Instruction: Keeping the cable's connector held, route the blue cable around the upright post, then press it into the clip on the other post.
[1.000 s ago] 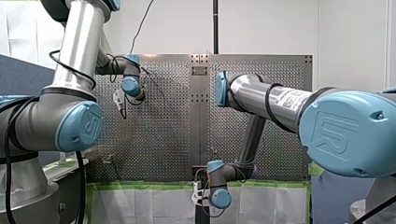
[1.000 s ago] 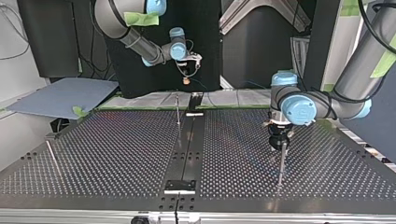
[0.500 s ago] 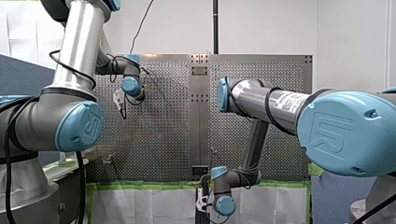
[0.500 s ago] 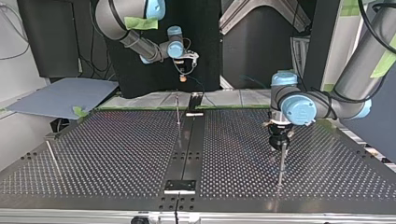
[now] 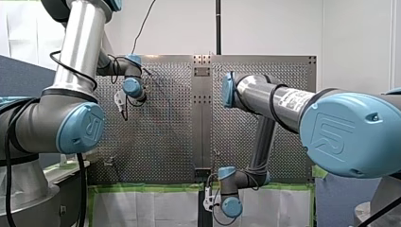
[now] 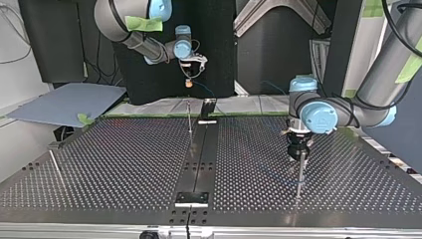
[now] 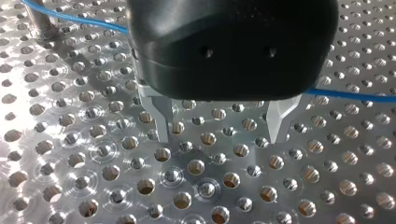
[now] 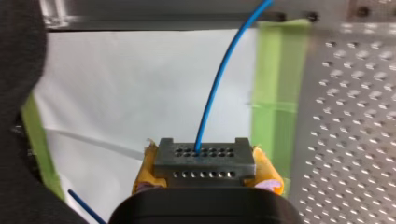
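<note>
The blue cable (image 8: 219, 84) runs from its connector (image 8: 204, 161), clenched between my right tool (image 8: 205, 173)'s yellow pads (image 8: 268, 176) off the bench (image 6: 124, 164) edge. It has just drifted toward the top view's left, past the upright post (image 6: 189, 119), likely starting the wrap. My left tool (image 7: 219, 130) hangs released above the perforated surface; green-taped paper (image 8: 140, 93) lies beyond.

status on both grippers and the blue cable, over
Right gripper shut on connector, beyond the table edge. Left gripper open, empty, low over table. Blue cable runs past post. Nothing seen in the way.
</note>
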`<state>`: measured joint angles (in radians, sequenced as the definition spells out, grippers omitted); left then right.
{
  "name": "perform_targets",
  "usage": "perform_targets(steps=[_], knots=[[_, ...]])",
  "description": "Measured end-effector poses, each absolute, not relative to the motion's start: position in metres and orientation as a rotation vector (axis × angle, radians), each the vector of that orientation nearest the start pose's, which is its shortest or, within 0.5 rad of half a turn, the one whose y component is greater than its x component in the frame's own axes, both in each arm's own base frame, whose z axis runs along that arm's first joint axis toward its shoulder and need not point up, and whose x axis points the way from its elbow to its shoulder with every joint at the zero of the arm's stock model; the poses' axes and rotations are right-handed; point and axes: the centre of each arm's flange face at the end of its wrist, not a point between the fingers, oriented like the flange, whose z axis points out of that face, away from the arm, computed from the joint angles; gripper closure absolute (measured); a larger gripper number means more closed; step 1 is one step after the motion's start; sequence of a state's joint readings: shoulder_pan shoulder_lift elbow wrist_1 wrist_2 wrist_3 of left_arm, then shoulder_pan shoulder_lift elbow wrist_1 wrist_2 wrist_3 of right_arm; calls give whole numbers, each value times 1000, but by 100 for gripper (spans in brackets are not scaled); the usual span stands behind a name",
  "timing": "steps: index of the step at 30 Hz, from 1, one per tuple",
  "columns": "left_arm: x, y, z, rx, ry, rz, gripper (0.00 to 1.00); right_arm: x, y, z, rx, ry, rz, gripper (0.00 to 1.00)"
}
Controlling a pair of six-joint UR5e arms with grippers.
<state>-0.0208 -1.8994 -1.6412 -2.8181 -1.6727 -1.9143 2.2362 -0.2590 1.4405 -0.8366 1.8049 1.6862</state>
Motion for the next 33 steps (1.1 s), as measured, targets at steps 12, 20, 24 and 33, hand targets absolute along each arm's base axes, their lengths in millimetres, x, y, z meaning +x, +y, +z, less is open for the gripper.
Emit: perform_targets(steps=[12, 20, 24, 33], knots=[[586, -135, 305, -364, 1613, -184, 1, 468, -412, -159, 1673, -1138, 1375, 100], [585, -135, 305, -379, 1614, -186, 1, 467, -402, -130, 1618, -1110, 1432, 100], [585, -135, 305, -386, 1615, -185, 1, 458, -393, -131, 1609, -1109, 1437, 100], [583, -134, 304, -402, 1618, -175, 1, 434, -380, -127, 1562, -1137, 1465, 100]])
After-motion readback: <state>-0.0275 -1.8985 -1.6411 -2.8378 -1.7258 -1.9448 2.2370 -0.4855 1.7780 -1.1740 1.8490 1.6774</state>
